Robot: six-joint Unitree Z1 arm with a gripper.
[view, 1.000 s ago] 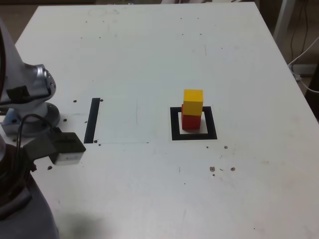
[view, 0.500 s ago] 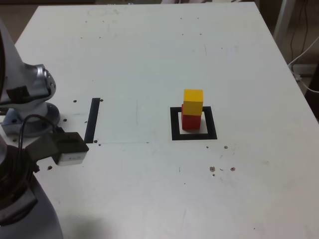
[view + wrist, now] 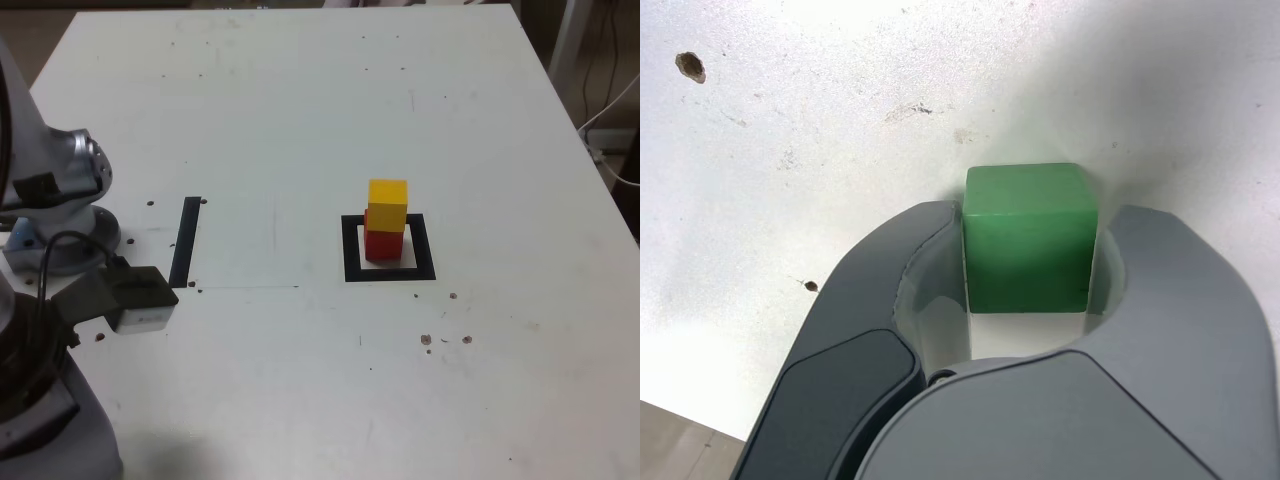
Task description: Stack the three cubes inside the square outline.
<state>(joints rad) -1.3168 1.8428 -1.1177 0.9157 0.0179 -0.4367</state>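
Spanning the whole scene, a white table (image 3: 300,100), speckled with small dark marks. On it, the square outline (image 3: 389,248), black tape around a pale centre. Well to the exterior view's left of the outline, a thin black strip (image 3: 186,241); further left, the arm (image 3: 50,190). Inside the outline, the red cube (image 3: 384,241), with the yellow cube (image 3: 388,205) stacked on top. Away from the outline, in the wrist view, the gripper (image 3: 1032,250) pinching the green cube (image 3: 1029,237) between its grey jaws, table beneath.
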